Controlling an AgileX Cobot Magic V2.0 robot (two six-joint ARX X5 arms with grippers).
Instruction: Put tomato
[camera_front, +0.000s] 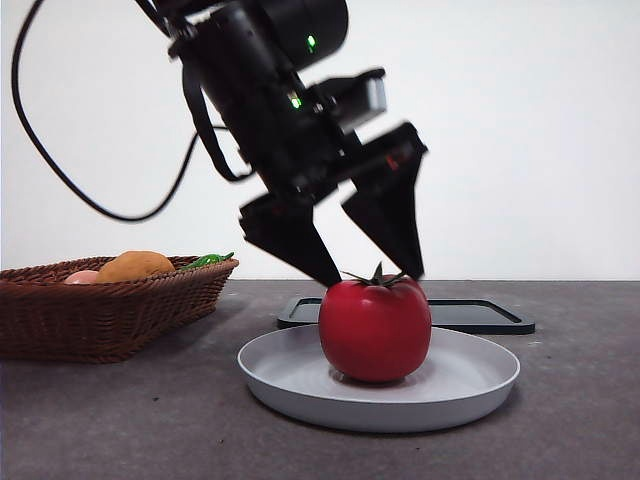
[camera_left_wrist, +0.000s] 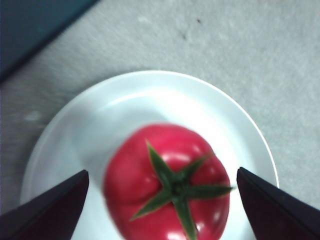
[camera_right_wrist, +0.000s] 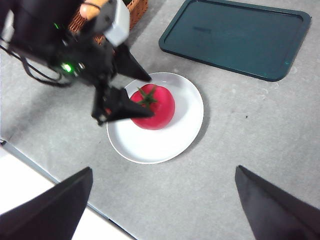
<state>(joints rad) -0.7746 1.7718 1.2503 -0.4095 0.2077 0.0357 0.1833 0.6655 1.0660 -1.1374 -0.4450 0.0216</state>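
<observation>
Frontally: tomato upright on the white plate, near the plate's middle; left hand spread wide just above the stem, jaw tips level with the tomato's shoulders, apparently clear of the skin. Basket with other fruit well apart on the tabletop; dark tray behind the plate.

Left wrist: tomato centred between the parted jaws, gaps visible on both sides, plate rim ringing it. Judged: placement done, release in hand; best finished by lifting straight up, jaws kept spread, avoiding the stem so as not to tip or roll the fruit.

Right wrist: right hand released, grasping nothing, high over the tabletop, well away from plate and tomato; waiting.
</observation>
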